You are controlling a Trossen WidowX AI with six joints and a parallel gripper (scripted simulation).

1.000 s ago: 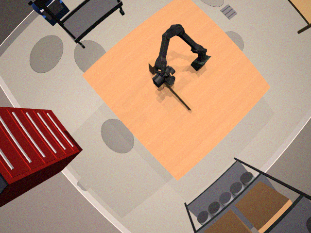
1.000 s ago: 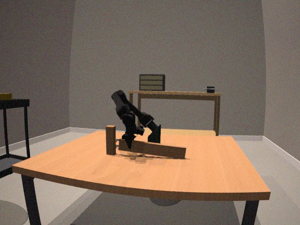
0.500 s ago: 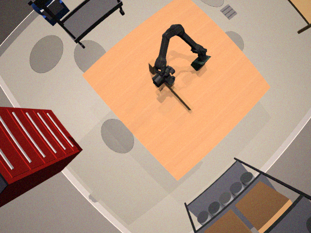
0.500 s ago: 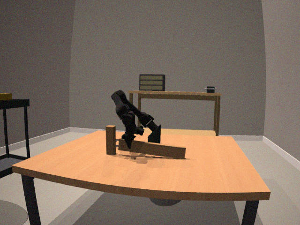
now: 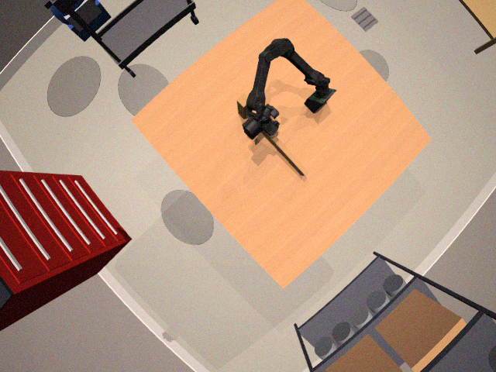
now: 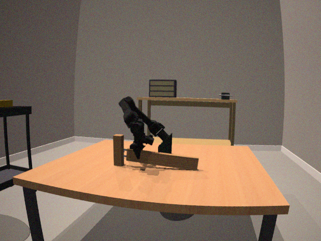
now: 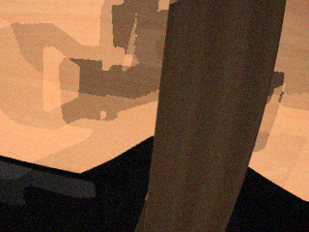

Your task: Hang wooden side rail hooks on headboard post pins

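The wooden side rail [image 5: 285, 155] [image 6: 171, 159] [image 7: 212, 97] slopes down from its hook end near the post to its far end, which touches the table [image 5: 280, 224] [image 6: 181, 192]. The headboard post [image 5: 242, 109] [image 6: 118, 150] stands upright on the table. My gripper [image 6: 138, 155] is shut on the rail near its hook end. Two steel hooks [image 6: 125, 152] bridge the narrow gap between the rail's end and the post in the exterior view. Whether they sit on the pins cannot be told; slot and pins are hidden.
The arm's base [image 5: 319, 100] [image 6: 165, 145] stands on the table behind the rail. A red drawer cabinet [image 5: 60, 224], a black cart [image 5: 146, 28] and a shelf rack [image 5: 360, 316] stand off the table. A workbench [image 6: 186, 99] is at the back wall.
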